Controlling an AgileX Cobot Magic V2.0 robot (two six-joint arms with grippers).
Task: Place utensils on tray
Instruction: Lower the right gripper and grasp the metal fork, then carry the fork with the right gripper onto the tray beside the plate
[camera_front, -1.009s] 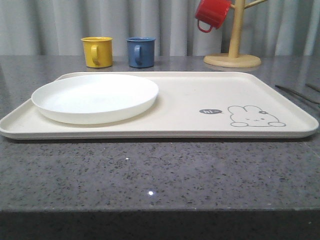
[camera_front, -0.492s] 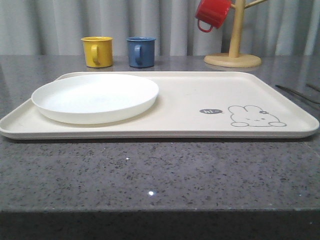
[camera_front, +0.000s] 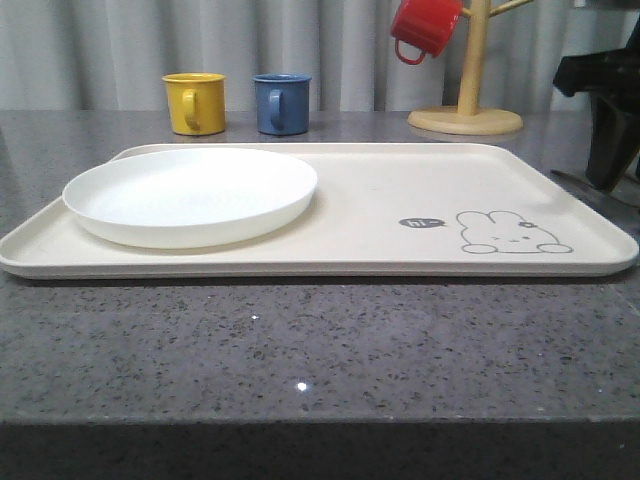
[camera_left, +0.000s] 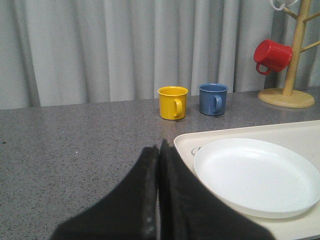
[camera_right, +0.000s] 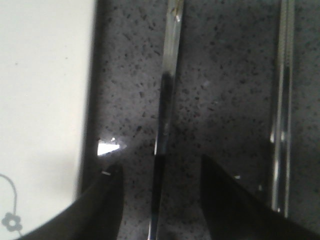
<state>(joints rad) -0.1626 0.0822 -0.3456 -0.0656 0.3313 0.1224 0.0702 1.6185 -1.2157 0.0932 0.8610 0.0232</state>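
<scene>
The cream tray (camera_front: 380, 205) with its rabbit drawing lies mid-table, and the round white plate (camera_front: 190, 195) sits on its left half. Just off the tray's right rim, my right gripper (camera_front: 603, 172) hangs low over the table. In the right wrist view this gripper (camera_right: 159, 169) is open, its fingers straddling a slim shiny metal utensil (camera_right: 167, 85) that lies on the stone; a second slim metal utensil (camera_right: 282, 125) lies parallel, outside the fingers. My left gripper (camera_left: 160, 146) is shut on nothing, held level well back from the tray and pointing toward the tray and plate (camera_left: 255, 175).
A yellow mug (camera_front: 194, 103) and a blue mug (camera_front: 281, 103) stand behind the tray. A wooden mug tree (camera_front: 466, 118) with a red mug (camera_front: 424, 27) hanging on it stands at the back right. The tray edge (camera_right: 85, 100) runs close beside the straddled utensil.
My right gripper has come into the front view at the far right, down beside the tray's right rim. Tray, plate and mugs have not moved.
</scene>
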